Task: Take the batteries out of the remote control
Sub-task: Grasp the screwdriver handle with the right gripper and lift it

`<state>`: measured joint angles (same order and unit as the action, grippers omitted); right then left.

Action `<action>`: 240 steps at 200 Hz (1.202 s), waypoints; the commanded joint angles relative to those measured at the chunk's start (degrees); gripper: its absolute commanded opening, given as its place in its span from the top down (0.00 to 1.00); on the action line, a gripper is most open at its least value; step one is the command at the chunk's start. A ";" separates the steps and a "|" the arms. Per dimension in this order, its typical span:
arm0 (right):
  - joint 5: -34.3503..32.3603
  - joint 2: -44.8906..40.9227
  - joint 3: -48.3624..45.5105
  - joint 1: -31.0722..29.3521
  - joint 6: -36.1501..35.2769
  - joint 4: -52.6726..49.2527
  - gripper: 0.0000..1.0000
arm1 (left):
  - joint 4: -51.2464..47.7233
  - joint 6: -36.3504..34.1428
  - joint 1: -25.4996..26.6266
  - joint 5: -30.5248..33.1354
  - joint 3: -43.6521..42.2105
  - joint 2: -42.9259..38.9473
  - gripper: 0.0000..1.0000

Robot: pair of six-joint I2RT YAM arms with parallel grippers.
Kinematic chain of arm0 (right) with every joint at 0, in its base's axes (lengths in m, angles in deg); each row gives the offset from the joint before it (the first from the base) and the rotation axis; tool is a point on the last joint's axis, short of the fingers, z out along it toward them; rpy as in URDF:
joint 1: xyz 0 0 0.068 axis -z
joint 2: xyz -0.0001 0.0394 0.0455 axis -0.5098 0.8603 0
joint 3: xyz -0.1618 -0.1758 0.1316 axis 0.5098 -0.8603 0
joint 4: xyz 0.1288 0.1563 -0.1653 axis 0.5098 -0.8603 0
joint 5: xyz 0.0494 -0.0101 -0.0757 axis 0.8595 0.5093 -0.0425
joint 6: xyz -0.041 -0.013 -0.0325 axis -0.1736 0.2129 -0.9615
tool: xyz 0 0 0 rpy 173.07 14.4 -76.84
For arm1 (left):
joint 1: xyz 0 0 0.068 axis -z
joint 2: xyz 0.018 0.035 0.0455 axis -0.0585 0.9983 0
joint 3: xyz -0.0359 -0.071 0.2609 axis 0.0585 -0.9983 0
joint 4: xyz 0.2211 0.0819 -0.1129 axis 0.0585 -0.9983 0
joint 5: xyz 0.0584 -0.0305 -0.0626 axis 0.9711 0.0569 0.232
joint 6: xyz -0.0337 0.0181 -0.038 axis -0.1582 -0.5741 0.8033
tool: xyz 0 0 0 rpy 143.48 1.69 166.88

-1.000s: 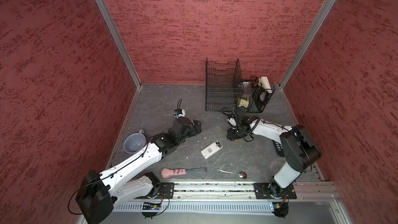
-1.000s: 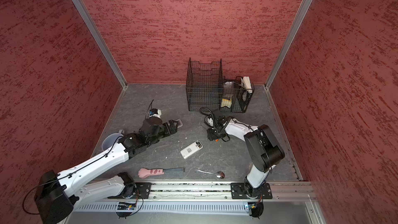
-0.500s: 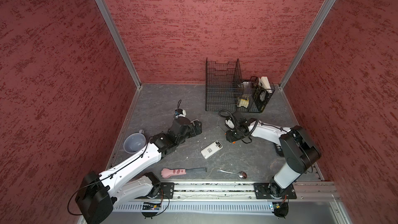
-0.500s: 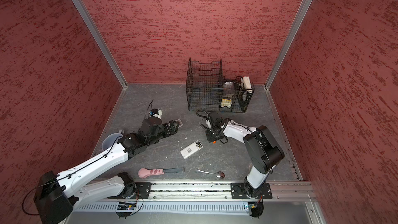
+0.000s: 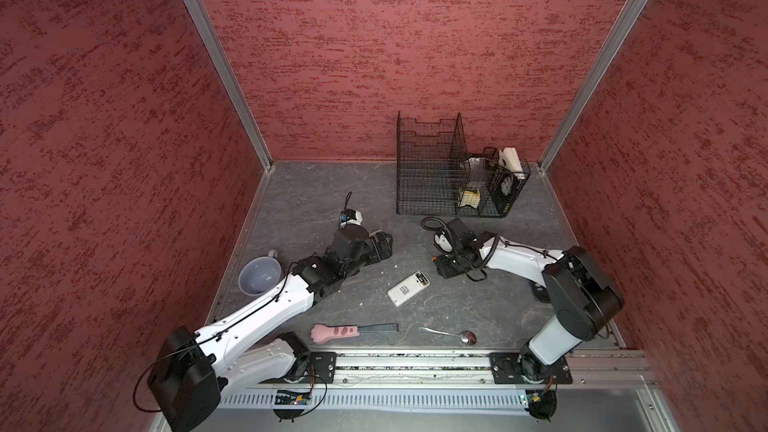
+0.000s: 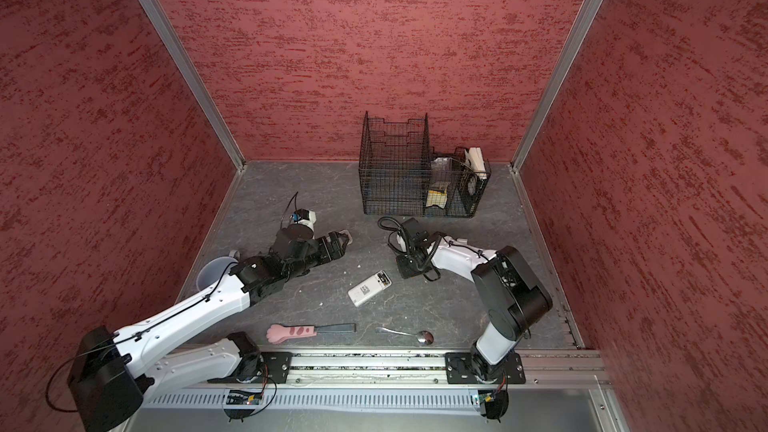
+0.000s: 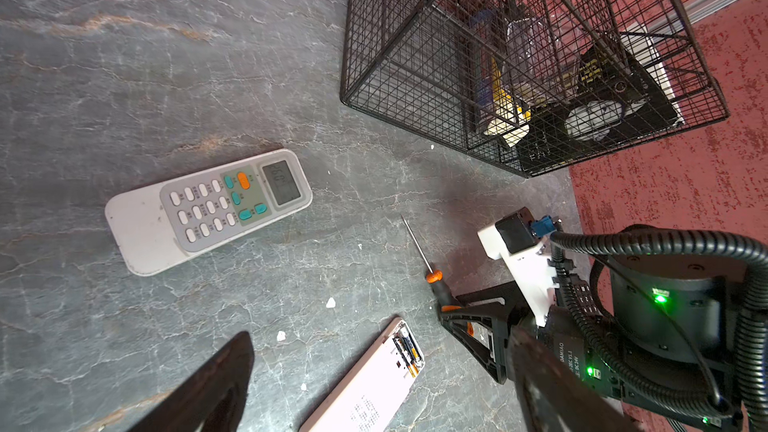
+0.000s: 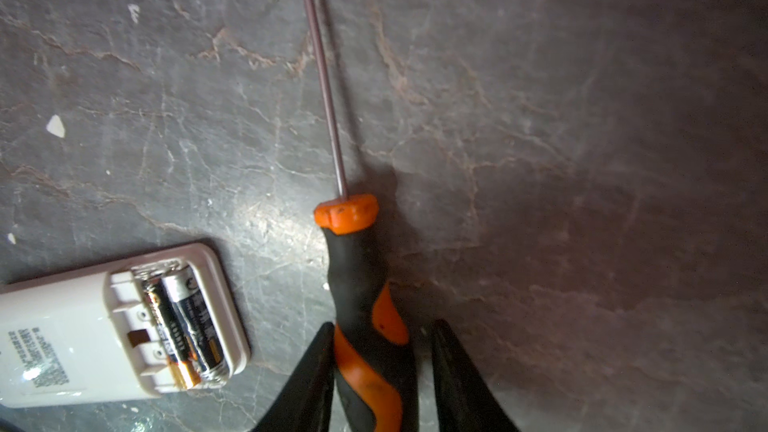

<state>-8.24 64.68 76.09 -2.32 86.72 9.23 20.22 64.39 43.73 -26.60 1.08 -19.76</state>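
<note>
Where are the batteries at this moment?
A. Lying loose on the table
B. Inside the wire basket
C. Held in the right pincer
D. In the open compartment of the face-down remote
D: the right wrist view shows both batteries seated in the uncovered compartment of the face-down remote.

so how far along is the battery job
Done: the remote lies face down with its compartment uncovered. In hand: the right gripper straddles the screwdriver handle, with a gap at one finger, so no firm grip yet. The left gripper is open and empty. Left: both batteries sit in the compartment.
</note>
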 commanded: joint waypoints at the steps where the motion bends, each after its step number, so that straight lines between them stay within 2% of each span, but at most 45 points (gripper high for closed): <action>1: -0.40 0.99 -2.25 -0.78 0.81 -3.33 0.69 | 1.27 0.07 -0.40 -0.21 0.12 0.09 0.05; 23: -0.74 0.51 -1.01 -0.86 0.17 -4.49 0.80 | 1.52 0.24 -0.36 -0.59 0.14 0.41 0.06; 54: 1.26 -3.35 0.73 -0.96 -0.77 -5.93 0.87 | 4.14 1.58 -0.31 -3.54 -0.07 1.86 0.06; 100: 15.56 -9.96 -0.44 -0.96 0.46 -0.57 0.89 | 8.48 2.34 -0.27 -8.15 0.62 5.05 0.07; 125: 20.57 -11.00 -0.82 -0.95 2.74 3.07 0.90 | 8.81 2.36 0.00 -9.40 1.15 5.98 0.08; 199: 27.39 -13.72 -0.04 -0.95 6.74 9.33 0.90 | 9.70 3.63 -0.06 -9.22 0.01 3.95 0.09; 240: 30.50 -13.96 -0.22 -0.93 8.89 12.70 0.91 | 12.74 4.64 0.05 -10.76 -0.75 4.87 0.13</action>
<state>18.28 51.96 75.85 -3.02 93.87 17.49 29.51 68.33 43.80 -35.89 1.06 -14.95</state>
